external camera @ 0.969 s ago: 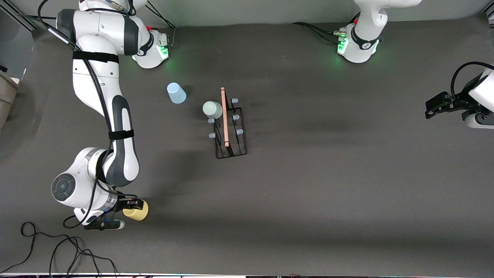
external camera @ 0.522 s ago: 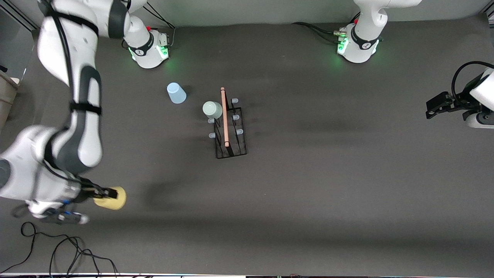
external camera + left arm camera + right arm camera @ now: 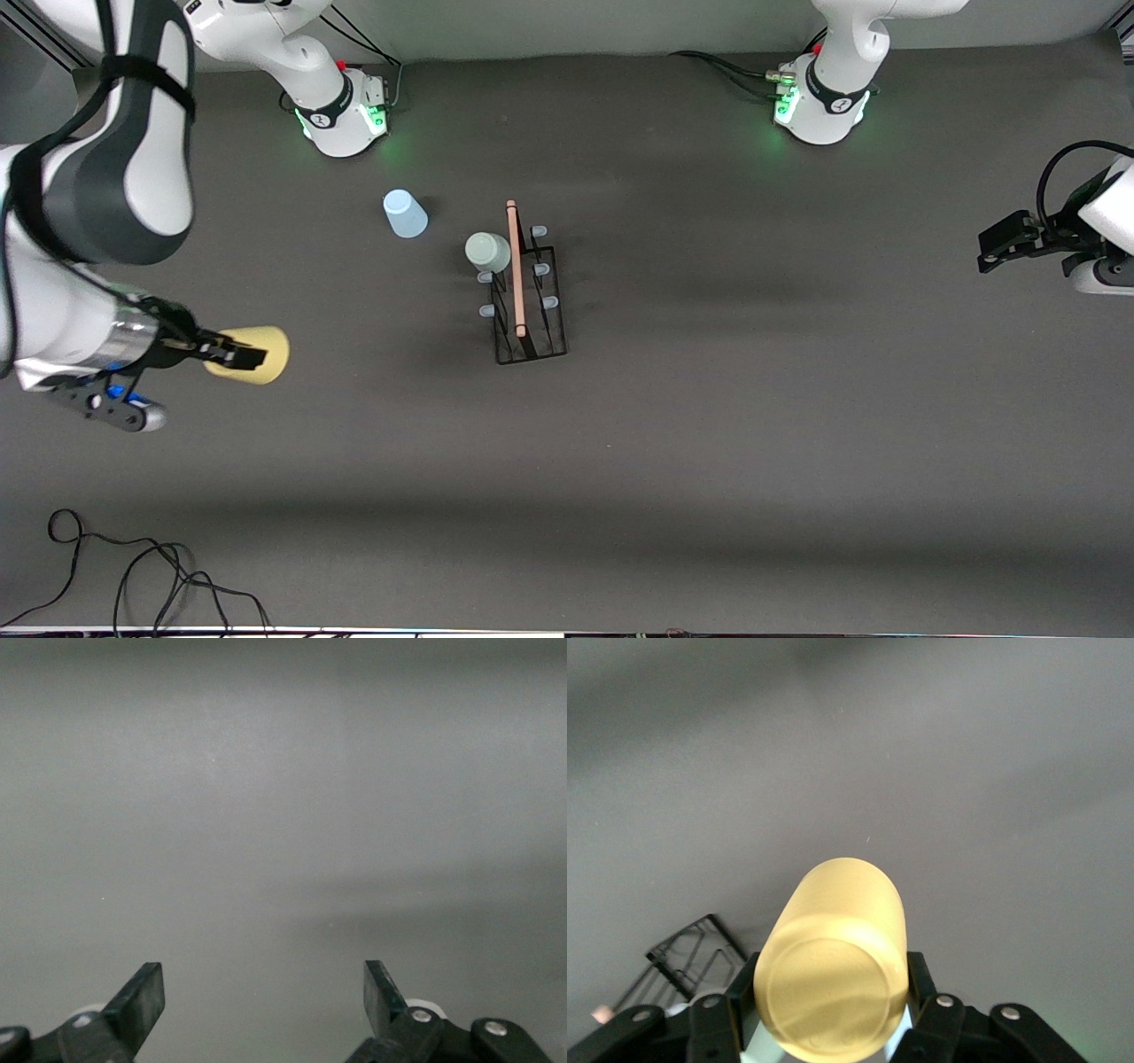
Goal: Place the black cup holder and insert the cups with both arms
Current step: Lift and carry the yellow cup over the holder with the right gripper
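The black cup holder (image 3: 529, 301) stands mid-table with its wooden rod handle on top; a corner of it shows in the right wrist view (image 3: 691, 958). The pale green cup (image 3: 487, 252) sits upside down on one of its pegs. The light blue cup (image 3: 405, 213) stands on the table nearer the right arm's base. My right gripper (image 3: 237, 354) is shut on the yellow cup (image 3: 252, 354), held upside down in the air over the right arm's end of the table; it also shows in the right wrist view (image 3: 833, 961). My left gripper (image 3: 992, 246) is open and empty, waiting at the left arm's end (image 3: 264, 992).
Loose black cables (image 3: 133, 576) lie at the table edge nearest the front camera, at the right arm's end. The two green-lit arm bases (image 3: 350, 111) (image 3: 819, 102) stand along the edge farthest from the front camera.
My right gripper has lifted the yellow cup off the table and carried it up and away from the front camera's edge. The left arm has not moved.
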`<state>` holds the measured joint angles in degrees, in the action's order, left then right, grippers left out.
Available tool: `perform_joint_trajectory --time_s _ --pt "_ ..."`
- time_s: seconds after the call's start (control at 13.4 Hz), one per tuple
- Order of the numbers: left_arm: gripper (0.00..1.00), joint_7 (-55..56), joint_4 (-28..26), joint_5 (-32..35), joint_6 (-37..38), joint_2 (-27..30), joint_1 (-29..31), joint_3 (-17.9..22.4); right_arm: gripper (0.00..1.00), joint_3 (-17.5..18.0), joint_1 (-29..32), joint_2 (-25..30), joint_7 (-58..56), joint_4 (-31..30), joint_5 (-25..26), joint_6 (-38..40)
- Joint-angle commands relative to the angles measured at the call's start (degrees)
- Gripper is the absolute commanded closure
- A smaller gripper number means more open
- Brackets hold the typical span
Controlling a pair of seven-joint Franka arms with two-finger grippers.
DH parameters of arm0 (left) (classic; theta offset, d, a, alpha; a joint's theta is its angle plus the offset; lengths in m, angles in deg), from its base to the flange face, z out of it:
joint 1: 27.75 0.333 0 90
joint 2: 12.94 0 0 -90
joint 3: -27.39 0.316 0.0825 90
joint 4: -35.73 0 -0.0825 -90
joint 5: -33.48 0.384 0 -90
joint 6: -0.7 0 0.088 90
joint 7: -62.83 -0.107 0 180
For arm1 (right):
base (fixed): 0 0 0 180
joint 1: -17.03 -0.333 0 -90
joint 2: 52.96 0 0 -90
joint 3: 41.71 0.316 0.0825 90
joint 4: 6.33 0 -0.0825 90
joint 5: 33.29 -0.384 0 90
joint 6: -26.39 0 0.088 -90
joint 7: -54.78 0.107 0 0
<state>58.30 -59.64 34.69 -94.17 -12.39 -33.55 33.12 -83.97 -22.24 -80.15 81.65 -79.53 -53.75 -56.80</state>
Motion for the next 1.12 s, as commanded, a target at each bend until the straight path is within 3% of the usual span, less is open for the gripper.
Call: perform_joint_trajectory --time_s 0.0,0.22,0.37,0.67,1.04 --pt "0.0 -0.66 1.51 0.73 1.44 -0.55 -0.18 0.25 1.0 -0.19 -8.17 2.31 18.42 -3.35 1.3 -0.22" --pt "0.0 -0.57 1.42 0.73 1.36 -0.73 -0.18 0.25 1.0 -0.19 -16.16 2.32 36.36 -4.93 0.51 -2.41" --pt "0.0 -0.57 1.42 0.73 1.44 -0.64 -0.27 0.25 1.0 -0.28 -21.27 3.97 44.29 -9.21 0.51 -6.88" --pt "0.0 -0.57 1.24 0.73 1.44 -0.73 -0.27 0.25 1.0 -1.15 -31.11 10.83 53.0 -24.15 1.39 -19.97" --pt "0.0 -0.48 0.89 0.64 1.53 -0.73 -0.27 0.25 1.0 -1.86 -34.39 10.49 55.22 -30.93 1.92 -30.0"
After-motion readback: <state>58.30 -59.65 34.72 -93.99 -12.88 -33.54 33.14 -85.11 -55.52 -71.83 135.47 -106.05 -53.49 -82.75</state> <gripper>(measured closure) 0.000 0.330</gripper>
